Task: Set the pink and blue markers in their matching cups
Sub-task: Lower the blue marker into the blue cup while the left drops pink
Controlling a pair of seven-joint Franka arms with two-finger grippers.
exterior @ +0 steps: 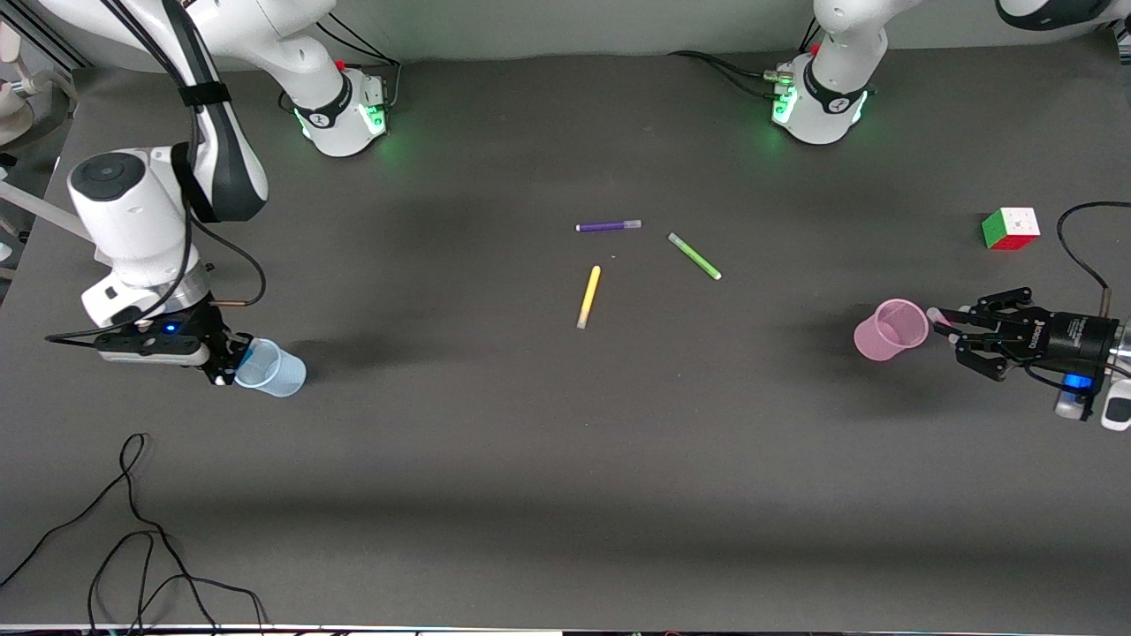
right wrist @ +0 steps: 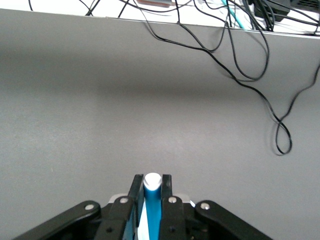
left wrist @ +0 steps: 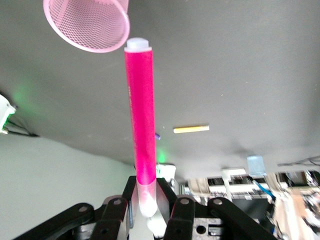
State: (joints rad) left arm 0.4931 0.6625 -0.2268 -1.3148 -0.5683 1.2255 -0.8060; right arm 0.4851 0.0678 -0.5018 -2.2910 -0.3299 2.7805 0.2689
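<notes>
Both arms are at the drop-in step. The left tool (exterior: 942, 329) is clamped on the slim hot-pink felt marker (left wrist: 139, 115), its white tip at the rim of the translucent light-pink ribbed cup (exterior: 891, 329). The right tool (exterior: 228, 360) grips the bright blue felt marker (right wrist: 151, 212) beside the pale-blue translucent cup (exterior: 270, 367).

Each marker probably needs centring over its cup's mouth before release.

The count: two cups, two held markers, and three loose pens on the dark table (exterior: 565, 495): purple (exterior: 608, 226) at twelve o'clock of the cluster, green (exterior: 694, 256) at three, yellow (exterior: 588, 297) at six.
</notes>
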